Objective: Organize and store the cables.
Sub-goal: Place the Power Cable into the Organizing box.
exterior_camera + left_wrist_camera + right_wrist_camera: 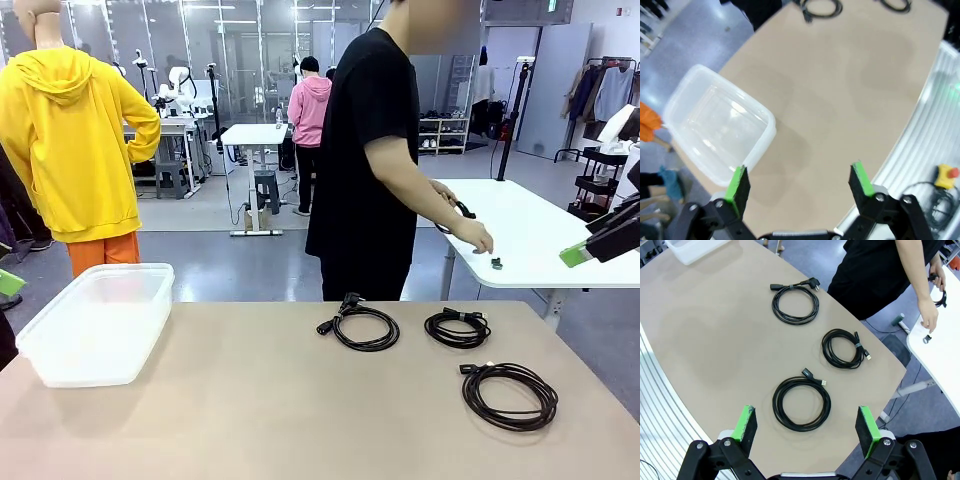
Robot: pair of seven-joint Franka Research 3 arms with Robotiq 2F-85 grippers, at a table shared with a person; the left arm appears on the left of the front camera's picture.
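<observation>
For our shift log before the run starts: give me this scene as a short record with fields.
cables: three thin black coiled cables, lying apart on the tan table
container: clear plastic bin, empty, robot's left
left gripper: open, near the bin
right gripper: open, above the cables
person: faces white side table, another black cable in hand
</observation>
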